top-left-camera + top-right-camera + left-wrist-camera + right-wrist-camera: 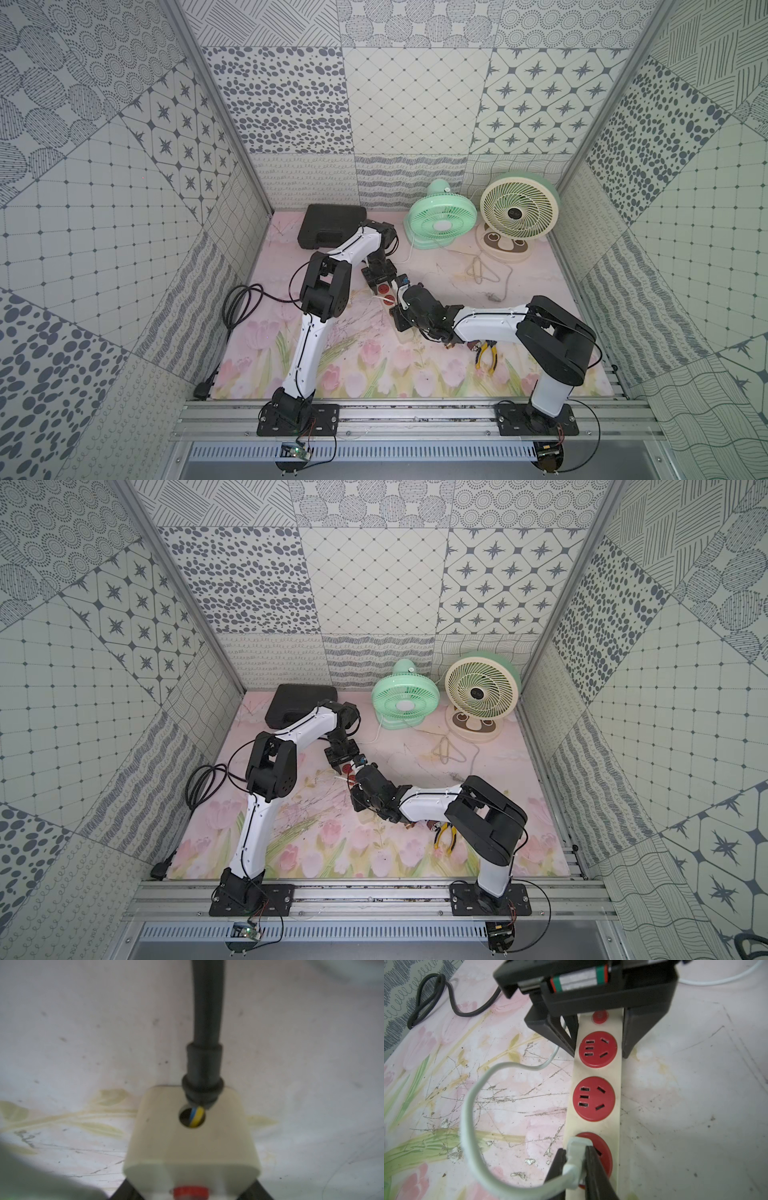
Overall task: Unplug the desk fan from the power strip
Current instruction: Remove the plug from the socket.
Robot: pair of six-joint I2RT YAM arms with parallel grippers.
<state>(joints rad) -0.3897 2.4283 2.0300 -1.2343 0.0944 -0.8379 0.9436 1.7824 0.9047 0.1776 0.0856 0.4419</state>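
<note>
Bimanual hold on the power strip [597,1072] at the centre of the floral table mat [357,374]. The strip lies flat. In both top views its long axis runs from far left to near right, with the red button [600,1016] and the black cord [204,1022] at the far end.

The left gripper [600,1054] straddles that far end, its jaws closed against the two long sides just beyond the first socket, pinning the strip to the mat. The left arm rises from the near-left base to a high elbow and bends its wrist downward onto the strip.

The right gripper [575,1149] is clamped on the white plug [576,1159], which is seated in the third socket; the two sockets between the grippers are empty. The right arm lies low, reaching from the near-right base leftward to the centre, and is the nearer arm to the plug.

The plug's white cord [467,1105] loops left, then passes behind the left gripper; it appears to lead to the mint-green desk fan [441,220] at the far wall.

Governing relation: the plug stands on the strip's top face, so the extraction presumably runs upward, square to the long axis, while the left gripper resists the lift.
</note>
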